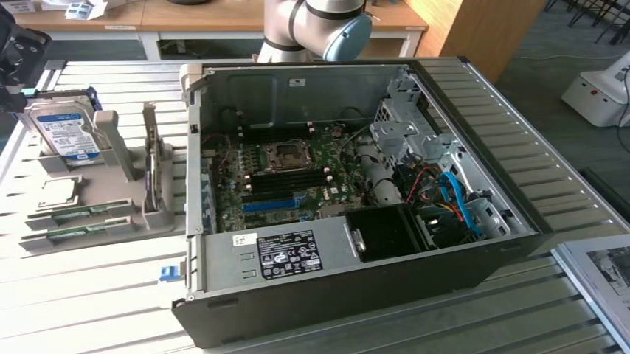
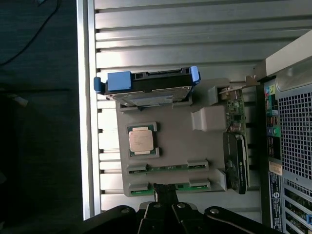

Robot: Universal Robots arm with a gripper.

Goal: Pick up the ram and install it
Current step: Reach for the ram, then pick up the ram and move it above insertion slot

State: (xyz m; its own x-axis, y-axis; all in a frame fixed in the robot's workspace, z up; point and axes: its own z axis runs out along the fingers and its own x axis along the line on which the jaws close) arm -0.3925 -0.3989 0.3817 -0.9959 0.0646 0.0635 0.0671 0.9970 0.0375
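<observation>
Green ram (image 2: 181, 186) on edge in grey holder (image 2: 204, 146); gripper (image 2: 164, 191) well above it, fingers closed, no contact.

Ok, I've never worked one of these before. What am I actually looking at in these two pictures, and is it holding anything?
One picture comes from a camera standing off the robot. It shows the grey arm beyond an open computer case on a slatted table. The other comes from a camera on the arm's wrist, looking down past the gripper. Beside the case sits a grey tray with a hard drive, a processor chip and two green sticks standing on edge: the outer memory stick at the tray's edge and the inner memory stick. The gripper is shut and seems to hold nothing. Its tips line up with the outer memory stick.
</observation>
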